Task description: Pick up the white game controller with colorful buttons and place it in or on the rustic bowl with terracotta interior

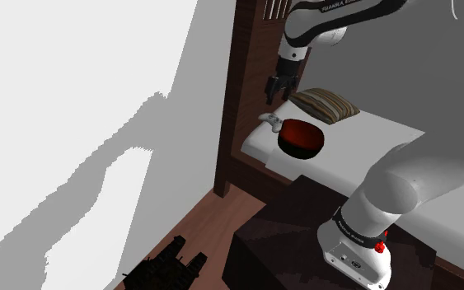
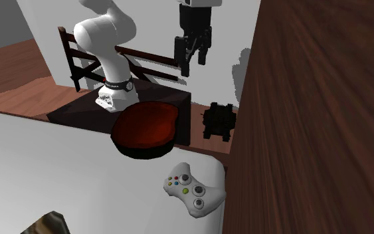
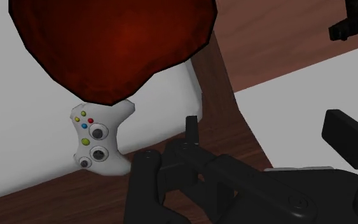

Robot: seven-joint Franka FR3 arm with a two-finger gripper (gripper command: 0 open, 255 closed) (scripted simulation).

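One broad white mattress (image 1: 370,136) spreads out beneath the fingers, edged by a dark wooden bed frame (image 1: 238,99). The white arm (image 1: 333,25) reaches over it from its stand. Below the fingers and a little to one side sits the dark bowl (image 2: 145,126), its inside deep red, upright on the mattress. The white game controller (image 2: 194,189) lies face up below the fingers too, just beside the bowl at the mattress corner. It is well apart from the black gripper (image 2: 192,64), whose fingers hang parted, holding nothing.
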